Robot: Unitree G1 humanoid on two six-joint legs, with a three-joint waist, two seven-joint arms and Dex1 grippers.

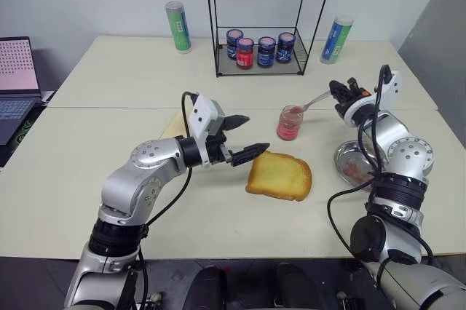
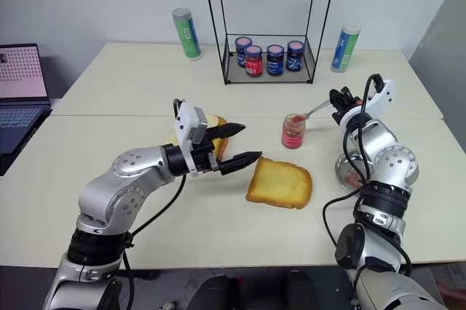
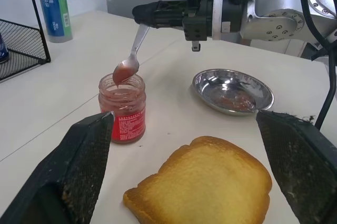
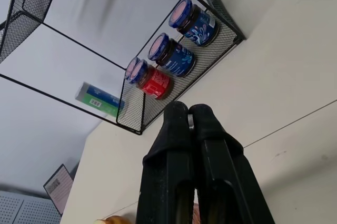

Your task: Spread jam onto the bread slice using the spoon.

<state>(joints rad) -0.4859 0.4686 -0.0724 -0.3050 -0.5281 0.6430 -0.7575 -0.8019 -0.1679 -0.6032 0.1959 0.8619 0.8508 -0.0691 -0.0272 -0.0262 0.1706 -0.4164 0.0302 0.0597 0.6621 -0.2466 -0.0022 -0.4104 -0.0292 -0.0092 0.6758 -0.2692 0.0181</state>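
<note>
The jam (image 1: 290, 122) is pink-red in a small clear lidless jar at the table's middle right. The spoon (image 3: 131, 56) slants down with its jam-coated bowl just above the jar's mouth. My right gripper (image 1: 337, 95) is shut on the spoon's handle, to the right of the jar. The bread slice (image 1: 279, 176), golden with a brown crust, lies flat in front of the jar. My left gripper (image 1: 258, 133) hangs open and empty just left of the slice, pointing at it.
A round steel dish (image 1: 349, 164) smeared with jam sits right of the slice, under my right arm. A wire rack (image 1: 258, 70) holds several dark lidded jars at the back. Paler bread slices (image 2: 215, 135) lie behind my left gripper. A laptop (image 1: 16, 84) is at far left.
</note>
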